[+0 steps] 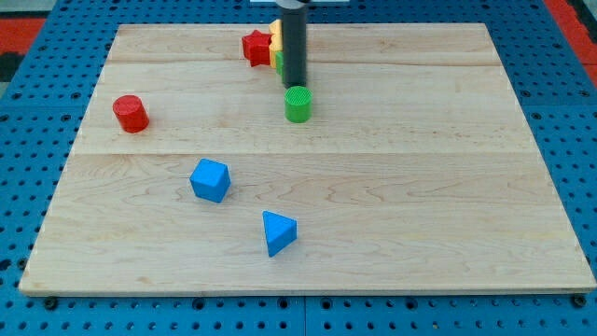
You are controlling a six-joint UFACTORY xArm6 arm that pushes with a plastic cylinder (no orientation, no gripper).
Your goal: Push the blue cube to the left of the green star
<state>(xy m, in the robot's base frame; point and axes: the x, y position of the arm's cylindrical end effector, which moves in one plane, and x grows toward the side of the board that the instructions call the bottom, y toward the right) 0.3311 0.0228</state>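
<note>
The blue cube (pixel 210 180) lies left of the board's middle, toward the view's bottom. A green block (pixel 279 63), mostly hidden behind my rod, sits near the view's top; I cannot make out its shape. My tip (pixel 295 85) is at the top centre, just above a green cylinder (pixel 298 104) and right beside the hidden green block. The tip is far from the blue cube, up and to its right.
A red star (pixel 256 47) and a yellow block (pixel 276 35) sit by the rod at the top. A red cylinder (pixel 131 113) stands at the left. A blue triangular block (pixel 278 232) lies below the cube's right. The wooden board (pixel 448 187) rests on a blue pegboard.
</note>
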